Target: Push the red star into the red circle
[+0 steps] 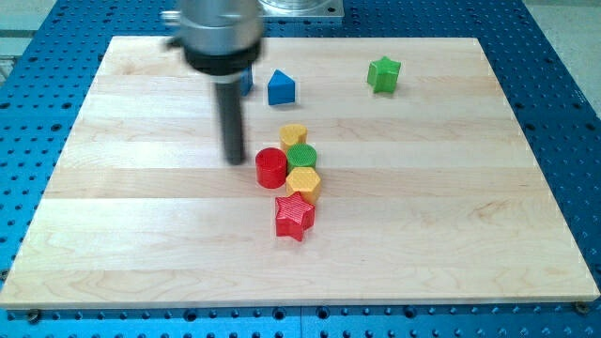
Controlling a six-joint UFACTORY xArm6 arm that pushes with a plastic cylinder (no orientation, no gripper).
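Pale wooden planks make up the tabletop (141,235), which sits on a blue perforated base that shows along every edge of the view.

Toward the view's upper left, the arm's dark rod comes down from a grey cylindrical housing, and my tip (235,161) rests on the wood just to the view's left of the red circle (270,167), close to it but with a thin gap showing. The rod is a plain pushing tool with nothing to clench or release, and it holds nothing.

Partly hidden behind the housing is a blue block (247,79) whose shape I cannot make out. Just to its right stands a second blue block (281,87) with a peaked, house-like top.

Near the centre is a tight cluster. The red circle is its leftmost piece. Beside it runs a short column: a yellow block (294,135) at the top, a green round block (301,156) below it, and a yellow hexagon (303,181) under that, each touching its neighbour. The red star (294,216) lies at the bottom of the cluster, just below the yellow hexagon and down to the right of the red circle, apparently not touching the circle.

Well apart, toward the view's upper right, sits a green star (383,74).
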